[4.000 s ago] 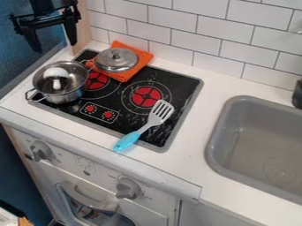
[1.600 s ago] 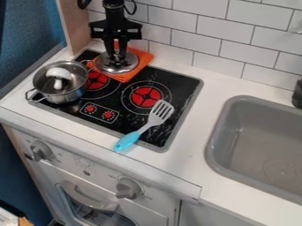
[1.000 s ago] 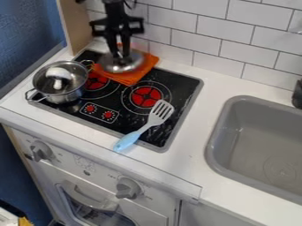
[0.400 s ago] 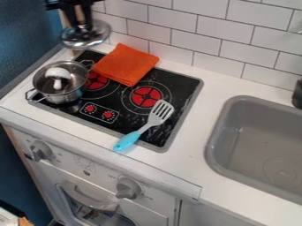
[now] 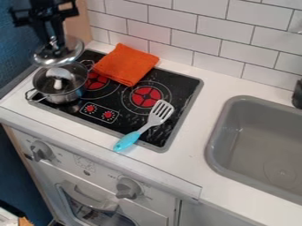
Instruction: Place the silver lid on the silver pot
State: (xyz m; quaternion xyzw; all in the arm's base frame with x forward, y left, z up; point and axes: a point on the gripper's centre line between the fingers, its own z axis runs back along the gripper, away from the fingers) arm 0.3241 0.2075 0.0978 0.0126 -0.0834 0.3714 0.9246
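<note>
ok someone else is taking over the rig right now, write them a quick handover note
Gripper: shut on the silver lid by its knob, holding it up at the pot's back edge as the camera sees it.
Pot: on the front left of the stovetop, uncovered, with a white piece in it.
Nearby: folded orange cloth, blue-handled spatula.
Done: lid grasped and lifted.
Left: center it over the pot, lower it onto the rim, let go, back off.
</note>
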